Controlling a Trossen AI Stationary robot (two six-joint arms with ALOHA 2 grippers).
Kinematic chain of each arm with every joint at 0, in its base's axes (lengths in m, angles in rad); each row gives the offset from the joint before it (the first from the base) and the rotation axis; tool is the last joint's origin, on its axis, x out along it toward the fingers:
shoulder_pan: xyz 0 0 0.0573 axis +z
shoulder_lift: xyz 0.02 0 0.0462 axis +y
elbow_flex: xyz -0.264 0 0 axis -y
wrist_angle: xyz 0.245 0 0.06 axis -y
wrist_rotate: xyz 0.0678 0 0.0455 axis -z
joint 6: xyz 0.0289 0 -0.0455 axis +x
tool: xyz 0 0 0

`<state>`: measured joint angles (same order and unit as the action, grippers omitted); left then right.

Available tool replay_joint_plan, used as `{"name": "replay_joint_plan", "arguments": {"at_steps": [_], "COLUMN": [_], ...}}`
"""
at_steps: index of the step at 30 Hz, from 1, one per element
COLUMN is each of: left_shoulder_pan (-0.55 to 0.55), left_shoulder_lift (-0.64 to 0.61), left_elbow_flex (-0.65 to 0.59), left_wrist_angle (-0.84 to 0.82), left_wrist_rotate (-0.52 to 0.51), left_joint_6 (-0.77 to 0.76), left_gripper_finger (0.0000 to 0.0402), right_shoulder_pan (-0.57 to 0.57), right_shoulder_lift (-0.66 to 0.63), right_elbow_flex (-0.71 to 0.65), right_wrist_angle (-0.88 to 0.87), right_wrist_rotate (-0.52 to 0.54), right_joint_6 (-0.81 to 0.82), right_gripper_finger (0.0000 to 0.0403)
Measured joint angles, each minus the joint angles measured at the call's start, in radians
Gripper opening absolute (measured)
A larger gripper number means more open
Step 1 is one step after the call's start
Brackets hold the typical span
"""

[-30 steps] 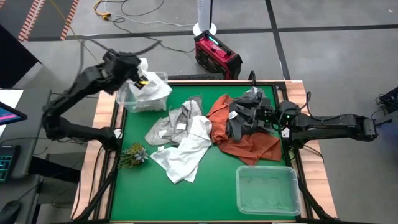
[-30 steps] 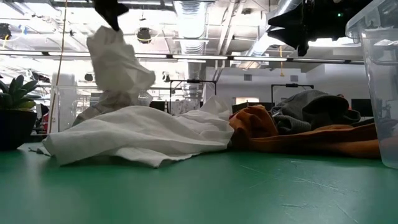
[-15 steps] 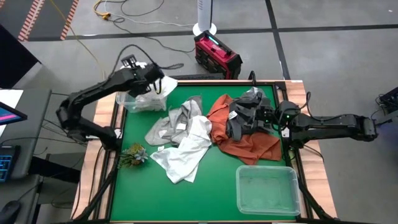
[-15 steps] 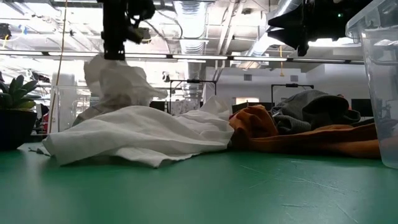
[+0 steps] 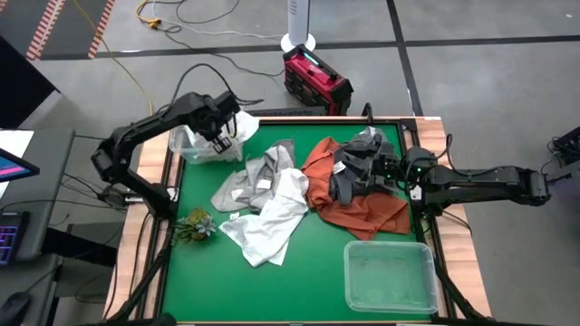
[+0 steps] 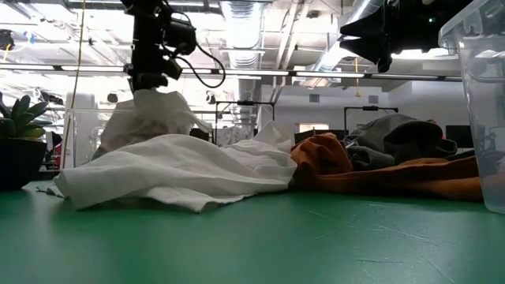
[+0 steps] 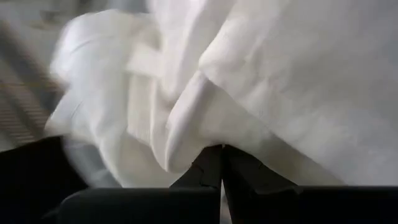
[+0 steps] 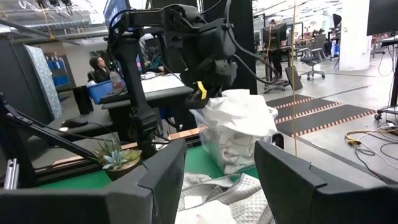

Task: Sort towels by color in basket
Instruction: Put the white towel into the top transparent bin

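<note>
— High view: where's the white towel (image 5: 210, 138)?
— In the bin (image 5: 186, 149) at the table's far-left corner; left gripper (image 5: 220, 138), pressed together, lowers it in.
— Right wrist view?
— Right gripper (image 8: 219, 163), spread, hovers over the unsorted heap (image 5: 358, 181).

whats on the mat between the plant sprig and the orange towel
In the high view, the pale towels, heaped white and light grey, lie between the plant sprig and the orange towel.

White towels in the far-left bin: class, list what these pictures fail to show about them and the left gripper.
- Number of white towels: bunched together in the bin.
- Left gripper grip: fingers shut; left wrist view shows only cloth.
- Bin's floor: hidden by towels.
- Right gripper open above the dark grey towel.
</note>
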<state>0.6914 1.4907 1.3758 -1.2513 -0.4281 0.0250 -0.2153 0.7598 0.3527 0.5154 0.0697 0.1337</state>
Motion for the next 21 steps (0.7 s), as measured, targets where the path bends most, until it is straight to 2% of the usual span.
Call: {"name": "replay_joint_plan", "arguments": {"at_steps": [3, 11, 21], "left_shoulder_pan": [0.053, 0.173, 0.186], "left_shoulder_lift": [-0.013, -0.013, -0.013], "left_elbow_flex": [0.0, -0.043, -0.164], "left_wrist_angle": [0.025, 0.119, 0.248], "left_wrist_rotate": [0.126, 0.375, 0.416], "left_joint_6": [-0.001, -0.019, -0.066], "left_gripper_finger": [0.0, 0.0, 0.0001], "right_shoulder_pan": [0.0, 0.022, 0.022], "right_shoulder_lift": [0.0, 0.0, 0.0], "right_elbow_flex": [0.0, 0.0, 0.0], "right_wrist_angle": [-0.002, -0.003, -0.003], "right_wrist_rotate": [0.0, 0.0, 0.0], "right_joint_6": [0.005, 0.015, 0.014], "right_gripper_finger": [0.0223, 0.0223, 0.0223]}}
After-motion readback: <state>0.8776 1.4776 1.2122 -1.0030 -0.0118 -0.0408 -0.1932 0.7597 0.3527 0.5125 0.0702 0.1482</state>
